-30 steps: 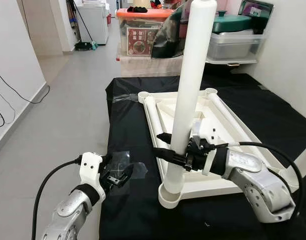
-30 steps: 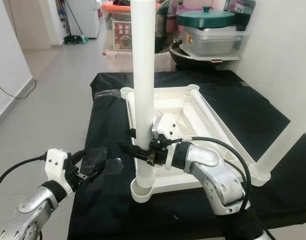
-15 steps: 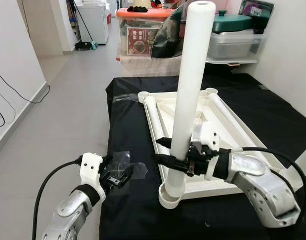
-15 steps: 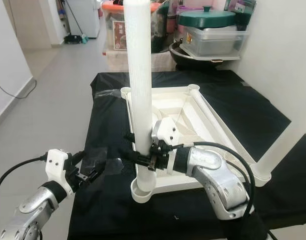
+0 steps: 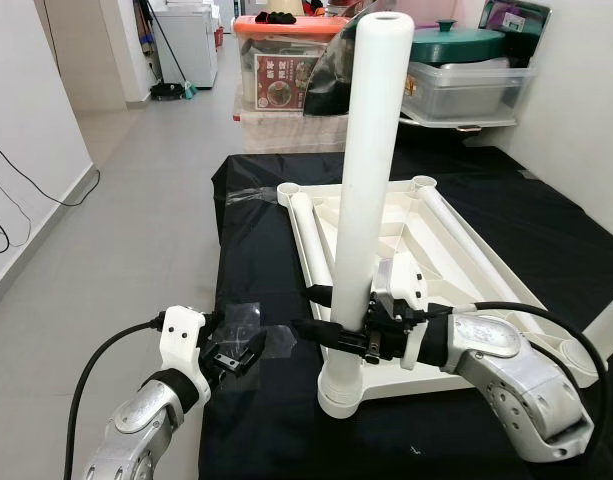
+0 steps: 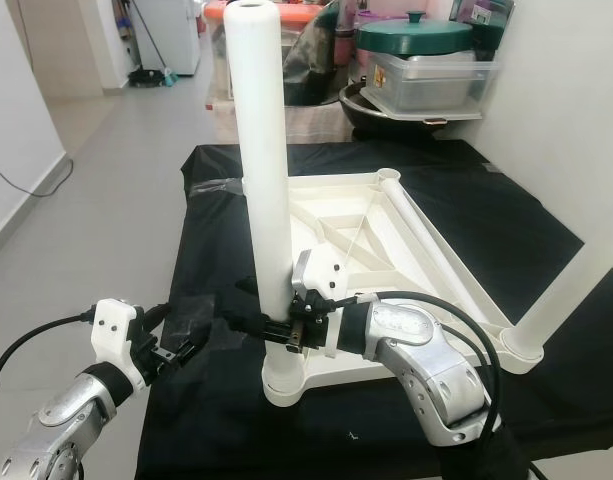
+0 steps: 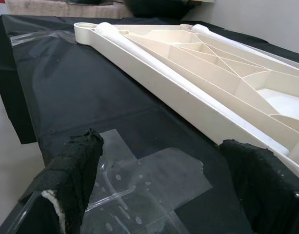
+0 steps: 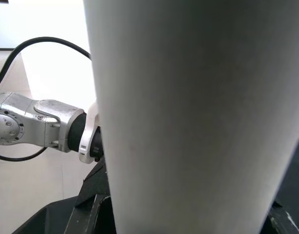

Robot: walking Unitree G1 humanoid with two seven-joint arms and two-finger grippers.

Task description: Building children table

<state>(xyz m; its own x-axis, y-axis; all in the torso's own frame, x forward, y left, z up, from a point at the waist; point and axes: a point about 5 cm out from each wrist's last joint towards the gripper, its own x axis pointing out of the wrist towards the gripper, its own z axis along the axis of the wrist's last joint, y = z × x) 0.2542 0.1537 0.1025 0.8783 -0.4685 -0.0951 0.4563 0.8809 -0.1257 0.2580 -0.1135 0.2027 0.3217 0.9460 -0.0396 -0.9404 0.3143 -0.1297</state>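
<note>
White tubular plastic leg (image 5: 366, 180) upright in tabletop (image 5: 466, 250) corner socket, clamped by right gripper (image 5: 331, 330); left gripper (image 5: 231, 352) open, empty, over clear tape (image 7: 149, 180).

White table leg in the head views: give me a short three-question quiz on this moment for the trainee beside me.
1. True or false: the white table leg stands upright with its lower end in the corner socket of the upturned tabletop.
2. Which end effector grips the leg?
A. left
B. right
C. both
3. Fill in: the left end effector hovers with its fingers apart above a patch of clear ____ on the black cloth.

Key
1. True.
2. B: the right end effector clamps the leg low down, just above the socket.
3. tape.
</note>
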